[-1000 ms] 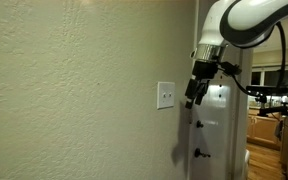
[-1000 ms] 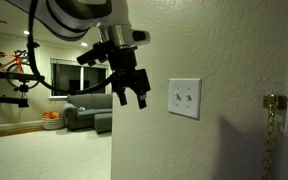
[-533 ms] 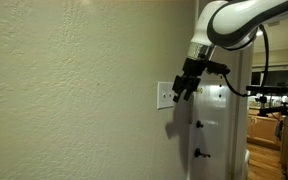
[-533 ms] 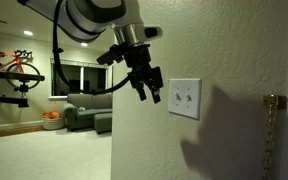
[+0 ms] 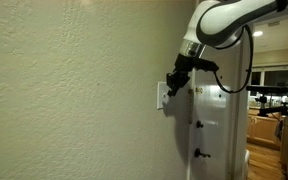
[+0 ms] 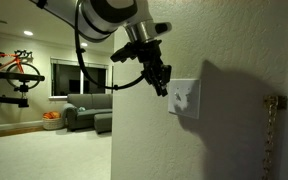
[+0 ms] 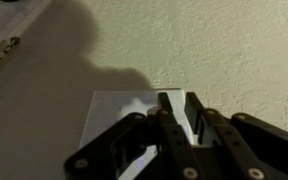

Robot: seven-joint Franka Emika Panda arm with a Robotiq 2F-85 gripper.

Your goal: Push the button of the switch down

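Observation:
The switch (image 5: pixel 161 96) is a small white plate on the textured cream wall (image 5: pixel 74 90). My gripper (image 5: pixel 171 87) hangs from the white arm with its dark fingertips right at the plate's upper part. In an exterior view the fingertips of the gripper (image 6: pixel 164 88) reach the near edge of the switch (image 6: pixel 185 97). In the wrist view the switch (image 7: pixel 119 106) fills the lower middle. The gripper (image 7: pixel 181 106) lies over it, and its two black fingers (image 7: pixel 168 106) are drawn close with only a narrow slit between them and nothing held. The toggles are in view beside the fingers in an exterior view.
A white door (image 5: pixel 216 130) with a dark handle (image 5: pixel 199 153) stands just past the switch. A brass door chain (image 6: pixel 271 130) hangs beside the plate; the chain (image 7: pixel 0 62) also shows in the wrist view. Behind the wall corner is a room with a sofa (image 6: pixel 84 118).
The arm has swung in from beside the switch until the fingertips are at the plate. The fingers have gone from wide apart to nearly together.

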